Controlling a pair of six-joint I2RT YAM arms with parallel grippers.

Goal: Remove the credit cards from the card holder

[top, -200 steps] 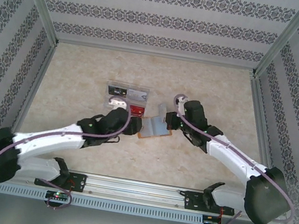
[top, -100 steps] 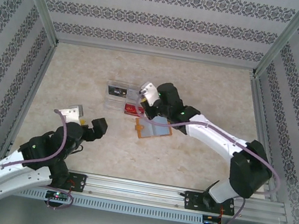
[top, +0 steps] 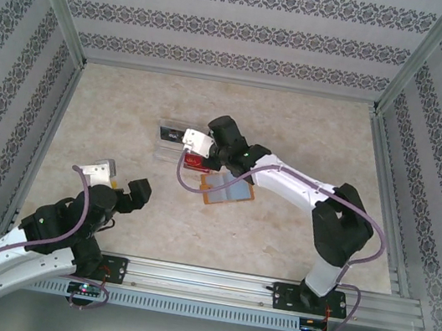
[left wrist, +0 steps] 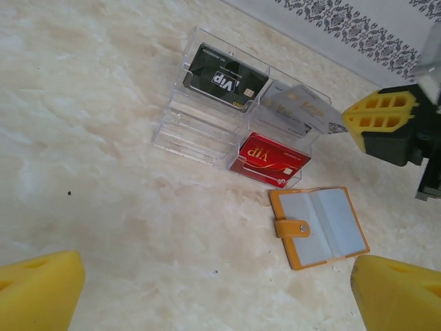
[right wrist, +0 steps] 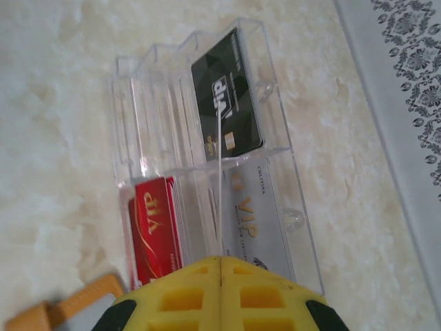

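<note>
Right gripper was clamped on a thin pale card, held edge-on over the clear tray — a black card and a red card sat slotted there. The card holder lay open on the table just beside the tray, pockets up — left gripper hung wide open, well apart.

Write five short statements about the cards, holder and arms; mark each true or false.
1. The card holder lies open on the table. True.
2. The left gripper holds a card. False: its jaws are open and empty.
3. The red card sits in the clear tray. True.
4. The black card is in the card holder. False: it is in the clear tray.
5. The right gripper is shut on a silver card. True.
</note>
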